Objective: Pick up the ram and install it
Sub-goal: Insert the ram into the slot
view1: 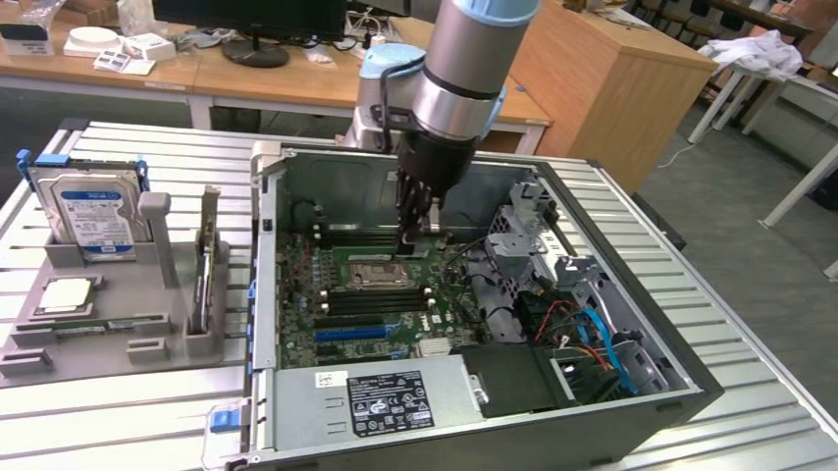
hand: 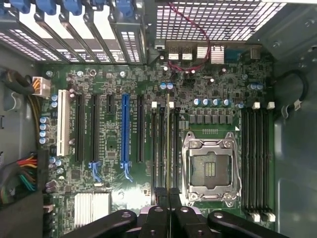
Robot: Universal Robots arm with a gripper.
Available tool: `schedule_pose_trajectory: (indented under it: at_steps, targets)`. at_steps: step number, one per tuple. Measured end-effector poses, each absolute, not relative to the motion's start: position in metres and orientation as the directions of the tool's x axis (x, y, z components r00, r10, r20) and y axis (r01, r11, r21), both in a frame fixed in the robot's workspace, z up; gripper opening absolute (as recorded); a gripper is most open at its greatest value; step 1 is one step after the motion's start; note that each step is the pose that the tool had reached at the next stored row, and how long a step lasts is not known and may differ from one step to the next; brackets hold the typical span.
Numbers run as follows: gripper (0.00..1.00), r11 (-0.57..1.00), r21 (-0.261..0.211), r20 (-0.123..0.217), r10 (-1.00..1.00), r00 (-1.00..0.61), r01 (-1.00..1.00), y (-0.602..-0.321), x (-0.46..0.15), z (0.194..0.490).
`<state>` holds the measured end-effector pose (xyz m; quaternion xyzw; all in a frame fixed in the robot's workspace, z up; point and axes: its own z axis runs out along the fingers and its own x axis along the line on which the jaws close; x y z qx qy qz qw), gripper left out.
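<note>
While I'm down in the case: my arm [view1: 465,88] reaches from above into the open computer case [view1: 654,388], which lies on its side on the slatted metal counter [view1: 131,432].
Fingers [hand: 168,197]: closed almost all the way, only a sliver apart, pinching the ram [hand: 168,148] by its top edge.
Ram position: edge-on to my wrist camera, a thin pale line running straight out from my fingertips.
Ram alignment: upright on edge, parallel with the bank of black memory slots [hand: 161,144], with black slots on either side of it.
Ram neighbours: just beside the processor socket [hand: 212,167], between that socket and the long blue slot [hand: 124,129].
Seating: can't tell whether the ram is fully down in its slot or just resting on it.
Motherboard [hand: 143,191]: green, flat under me, slots all running the same way.
Other slot bank [hand: 255,163]: black slots on the far side of the socket from the ram.
Exterior view: my fingertips sit low over the board, just beside the socket.
Power supply [view1: 380,397]: at the near end of the case in that view, label facing up.
Grey holder [view1: 125,280]: on the counter at the exterior view's left of the case, well apart from my fingers.
In the holder: a hard drive [view1: 89,211] standing upright and a card [view1: 206,260] standing on edge.
</note>
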<state>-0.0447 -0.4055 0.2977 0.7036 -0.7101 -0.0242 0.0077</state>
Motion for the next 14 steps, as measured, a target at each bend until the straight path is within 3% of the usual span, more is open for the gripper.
schedule_pose_trajectory:
  at_steps: [14]
  targets:
    - [0.12,0.012,0.045,-0.023,-1.0,-0.013,-0.999,-0.406,-0.045,0.28]
